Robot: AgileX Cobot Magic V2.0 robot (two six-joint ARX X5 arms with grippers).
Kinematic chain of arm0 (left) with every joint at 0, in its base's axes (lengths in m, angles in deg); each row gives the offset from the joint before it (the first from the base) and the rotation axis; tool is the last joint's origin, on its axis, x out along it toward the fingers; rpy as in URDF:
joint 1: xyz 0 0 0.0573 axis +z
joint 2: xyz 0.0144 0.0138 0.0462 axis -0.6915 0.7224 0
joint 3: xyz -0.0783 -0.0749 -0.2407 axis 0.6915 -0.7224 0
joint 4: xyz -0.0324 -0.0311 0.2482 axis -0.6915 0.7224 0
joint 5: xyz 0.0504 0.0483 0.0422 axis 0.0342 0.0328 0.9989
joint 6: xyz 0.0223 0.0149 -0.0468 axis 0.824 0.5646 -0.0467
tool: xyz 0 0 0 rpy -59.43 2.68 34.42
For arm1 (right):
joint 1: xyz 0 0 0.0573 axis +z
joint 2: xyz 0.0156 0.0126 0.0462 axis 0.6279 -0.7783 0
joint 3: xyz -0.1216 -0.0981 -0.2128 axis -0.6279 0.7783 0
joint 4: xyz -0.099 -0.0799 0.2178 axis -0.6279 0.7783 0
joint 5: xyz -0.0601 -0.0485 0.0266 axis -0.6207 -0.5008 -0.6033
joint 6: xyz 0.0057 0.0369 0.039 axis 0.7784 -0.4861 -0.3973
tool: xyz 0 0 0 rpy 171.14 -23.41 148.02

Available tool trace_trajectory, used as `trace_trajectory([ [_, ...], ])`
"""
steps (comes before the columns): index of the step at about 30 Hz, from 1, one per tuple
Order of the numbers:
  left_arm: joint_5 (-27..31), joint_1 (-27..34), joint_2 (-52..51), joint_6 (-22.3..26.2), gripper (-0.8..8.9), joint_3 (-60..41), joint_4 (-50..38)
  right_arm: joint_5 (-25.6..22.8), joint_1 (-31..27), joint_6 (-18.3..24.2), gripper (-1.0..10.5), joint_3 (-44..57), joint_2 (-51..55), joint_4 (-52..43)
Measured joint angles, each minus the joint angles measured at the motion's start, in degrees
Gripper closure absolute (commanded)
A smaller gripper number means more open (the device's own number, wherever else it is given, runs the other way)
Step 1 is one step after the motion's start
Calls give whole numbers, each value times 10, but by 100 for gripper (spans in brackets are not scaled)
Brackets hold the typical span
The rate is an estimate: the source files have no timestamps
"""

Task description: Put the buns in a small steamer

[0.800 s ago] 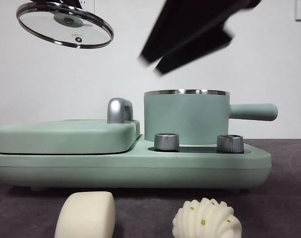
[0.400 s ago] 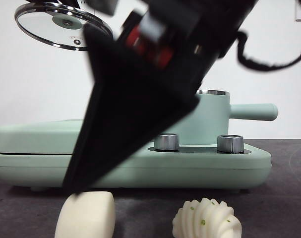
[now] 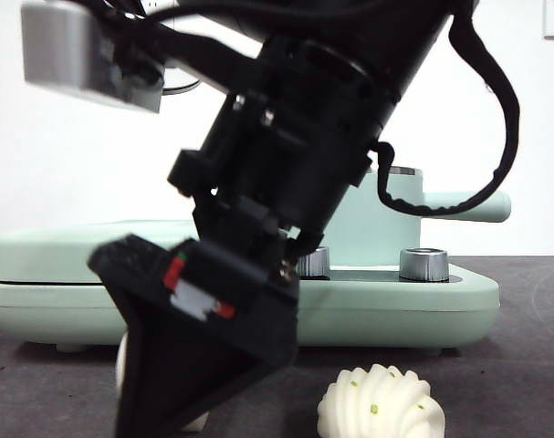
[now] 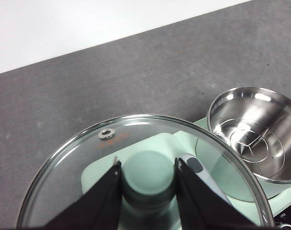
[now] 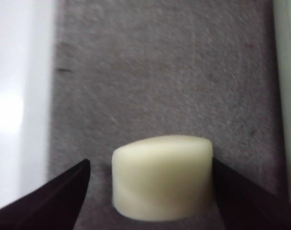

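The smooth cream bun point(image 5: 162, 177) lies on the dark table between the open jaws of my right gripper point(image 5: 151, 164), which reach down on either side of it. In the front view this gripper point(image 3: 162, 401) is low at the front left and hides most of that bun point(image 3: 121, 360). The ridged bun with green flecks point(image 3: 380, 406) lies free at the front right. The mint-green steamer pot point(image 3: 400, 224) stands open behind the arm, its steel inside and rack showing in the left wrist view point(image 4: 253, 134). My left gripper point(image 4: 147, 165) is shut on the knob of the glass lid point(image 4: 64, 167), held high.
The pot stands on a mint-green appliance base point(image 3: 395, 310) with two steel knobs point(image 3: 424, 265) at the front. The flat green griddle cover point(image 3: 76, 251) lies on its left half. The pot's straight handle point(image 3: 482, 205) points right. A white wall is behind.
My right arm has come down from the top of the front view to the table and its open jaws now straddle the smooth bun. The lid stays held high.
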Motion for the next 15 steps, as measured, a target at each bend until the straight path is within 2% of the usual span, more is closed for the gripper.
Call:
trace_trajectory([
  [4, 0, 0, 0, 0, 806, 0, 0, -24, 0, 0, 734, 0, -3, 1],
  [7, 0, 0, 0, 0, 806, 0, 0, -29, 0, -8, 753, 0, 1, 3],
  [11, 0, 0, 0, 0, 806, 0, 0, -23, -1, -45, 753, -5, 62, 65],
  [15, 0, 0, 0, 0, 806, 0, 0, -32, -17, -103, 752, -77, 153, 180],
])
